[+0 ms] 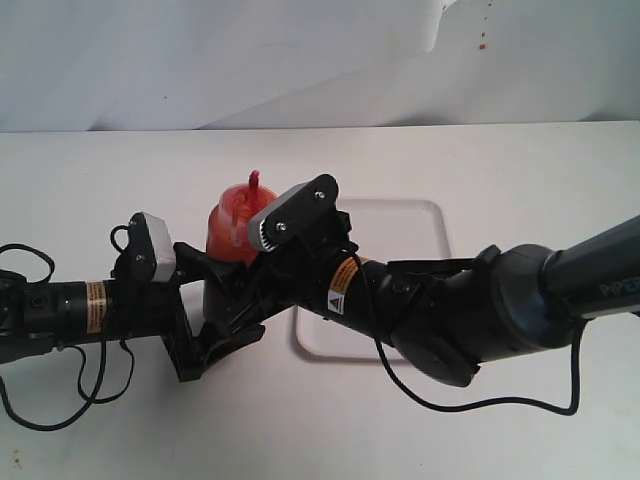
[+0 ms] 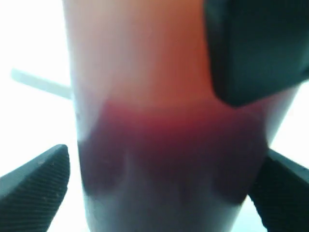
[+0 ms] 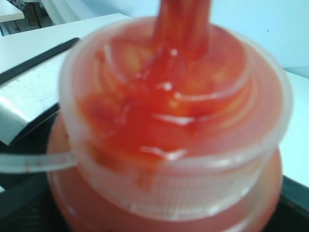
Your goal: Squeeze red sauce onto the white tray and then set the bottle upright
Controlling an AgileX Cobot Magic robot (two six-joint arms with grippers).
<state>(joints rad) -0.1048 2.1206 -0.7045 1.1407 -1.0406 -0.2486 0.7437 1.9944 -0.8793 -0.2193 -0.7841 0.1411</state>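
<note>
The bottle [image 1: 230, 228] stands upright on the table just left of the white tray [image 1: 405, 222], nozzle [image 1: 253, 181] pointing up. Dark red sauce [image 2: 169, 145] fills its lower part, and more red sauce smears the domed top [image 3: 159, 96]. My left gripper [image 1: 232, 312] is open around the bottle's base, with a thin gap beside one of its fingers [image 2: 38, 188]. My right gripper [image 1: 255, 285] reaches in over the tray and is open around the bottle's upper part. My right arm hides much of the tray, and the part that shows is plain white.
Both arms meet at the bottle, with black cables [image 1: 480, 400] trailing on the table in front. A white backdrop [image 1: 300, 60] rises behind the table and carries small red spots [image 1: 482, 45]. The cap's tether [image 3: 34, 162] sticks out sideways.
</note>
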